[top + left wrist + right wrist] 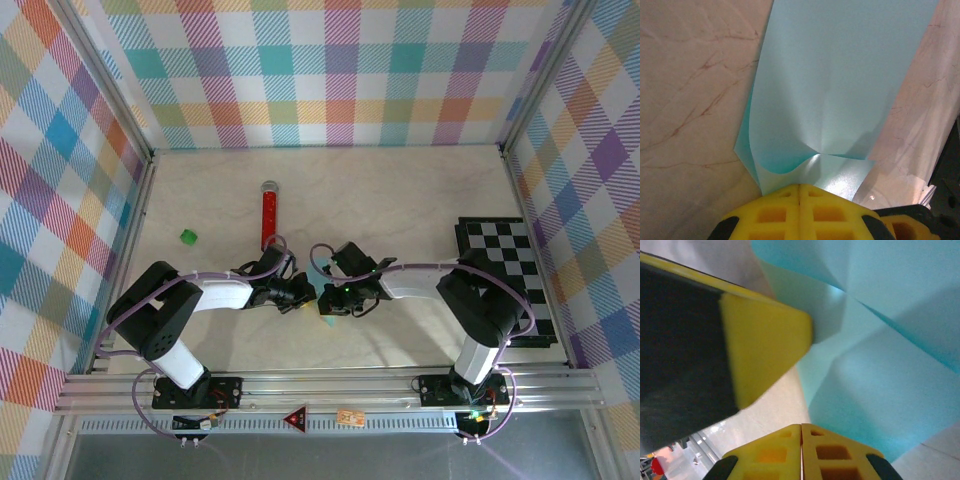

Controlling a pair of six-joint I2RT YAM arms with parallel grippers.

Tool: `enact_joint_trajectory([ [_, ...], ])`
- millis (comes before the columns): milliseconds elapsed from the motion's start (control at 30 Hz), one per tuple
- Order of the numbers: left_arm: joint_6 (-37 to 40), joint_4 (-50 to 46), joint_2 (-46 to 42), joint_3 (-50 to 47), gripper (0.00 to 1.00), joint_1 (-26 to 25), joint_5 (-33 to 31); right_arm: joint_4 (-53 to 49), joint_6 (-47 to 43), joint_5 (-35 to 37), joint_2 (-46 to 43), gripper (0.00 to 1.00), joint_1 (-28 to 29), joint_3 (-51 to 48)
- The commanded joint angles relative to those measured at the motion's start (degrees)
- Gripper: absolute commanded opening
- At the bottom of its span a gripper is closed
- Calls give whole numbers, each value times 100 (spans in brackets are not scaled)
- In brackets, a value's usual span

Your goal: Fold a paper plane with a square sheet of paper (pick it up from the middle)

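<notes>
Pinching the thin, smooth, light cyan square sheet of paper (pixel 840 90) between closed yellow moulded fingers, the left gripper (pixel 799 187) held a buckled edge, with the sheet fanning straight ahead of its tips. The right gripper (pixel 801 427), jaws slightly open, had creased paper just ahead of its tips; I could not tell whether it gripped. A red glittery tube (pixel 268 215) lay beyond the left gripper, and a checkered board (pixel 505 260) lay outside the right.

Paper (pixel 326 300) centred, board (pixel 505 272) right, tube (pixel 268 212) behind-left
</notes>
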Motion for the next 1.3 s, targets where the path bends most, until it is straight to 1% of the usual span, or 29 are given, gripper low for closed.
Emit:
enact_joint_trajectory([
  [0, 121, -511, 277, -139, 0, -53, -322, 77, 74, 127, -164, 10, 42, -366],
  [67, 143, -541, 298, -121, 0, -55, -337, 203, 68, 79, -313, 10, 44, -679],
  [167, 150, -538, 364, -94, 0, -54, -329, 182, -40, 1, -392, 11, 44, -862],
  [333, 149, -541, 353, -111, 0, -58, -366, 124, -43, -71, -676, 11, 44, -871],
  [500, 132, -557, 288, -112, 0, -58, -386, 223, 71, -241, -968, 11, 61, -596],
  [600, 124, -551, 277, -118, 0, -58, -378, 573, 253, -240, -819, 11, 70, -504],
  [700, 130, -548, 279, -112, 0, -53, -369, 760, 350, -161, -401, 10, 75, -402],
  [833, 123, -573, 270, -112, 0, -58, -390, 969, 413, -170, -46, 10, 105, -518],
  [967, 145, -662, 234, -109, 0, -55, -469, 1005, 425, -191, -421, 11, 114, -1037],
  [1100, 150, -733, 236, -138, 0, -49, -552, 1140, 378, -386, -843, 12, 157, -1631],
  [1167, 147, -762, 239, -122, 0, -53, -553, 1118, 369, -411, -922, 11, 193, -1809],
  [1267, 133, -769, 203, -129, 0, -49, -566, 868, 325, -264, -1181, 11, 203, -1881],
])
